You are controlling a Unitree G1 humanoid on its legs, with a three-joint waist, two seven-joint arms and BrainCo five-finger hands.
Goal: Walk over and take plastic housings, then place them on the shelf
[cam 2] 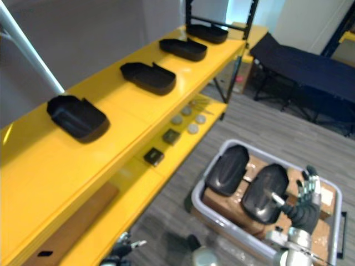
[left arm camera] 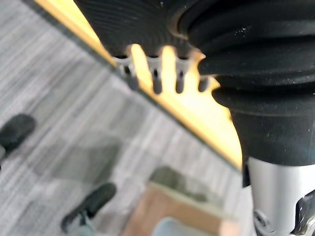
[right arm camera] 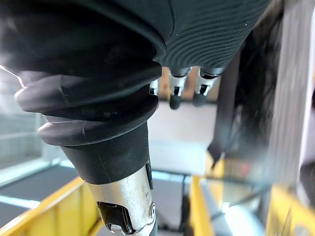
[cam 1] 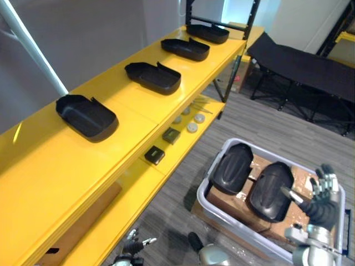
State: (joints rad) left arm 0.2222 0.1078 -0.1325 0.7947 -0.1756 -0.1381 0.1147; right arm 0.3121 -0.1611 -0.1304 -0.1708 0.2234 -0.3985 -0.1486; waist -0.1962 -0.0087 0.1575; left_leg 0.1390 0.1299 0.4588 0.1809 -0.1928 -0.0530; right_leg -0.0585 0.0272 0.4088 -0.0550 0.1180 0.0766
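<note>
Several black plastic housings lie in a row on the top of the yellow shelf (cam 1: 50,177); the nearest one (cam 1: 87,116) lies open side up, and another (cam 1: 153,77) is farther along. Two more housings (cam 1: 231,168) (cam 1: 270,191) rest dome-up on cardboard inside a grey bin (cam 1: 206,183) on the floor at the lower right. My right hand (cam 1: 321,199) is raised over the bin's right side, fingers (right arm camera: 174,93) straight, holding nothing. My left hand (cam 1: 133,246) hangs low beside the shelf's front edge with its fingers (left arm camera: 155,78) relaxed and empty.
The shelf's lower level carries small round discs (cam 1: 192,119) and two small dark boxes (cam 1: 155,155). A brown cardboard box (cam 1: 83,221) sits on the shelf's lower level. A black folding cot (cam 1: 299,66) stands at the back right. Grey carpet lies between shelf and bin.
</note>
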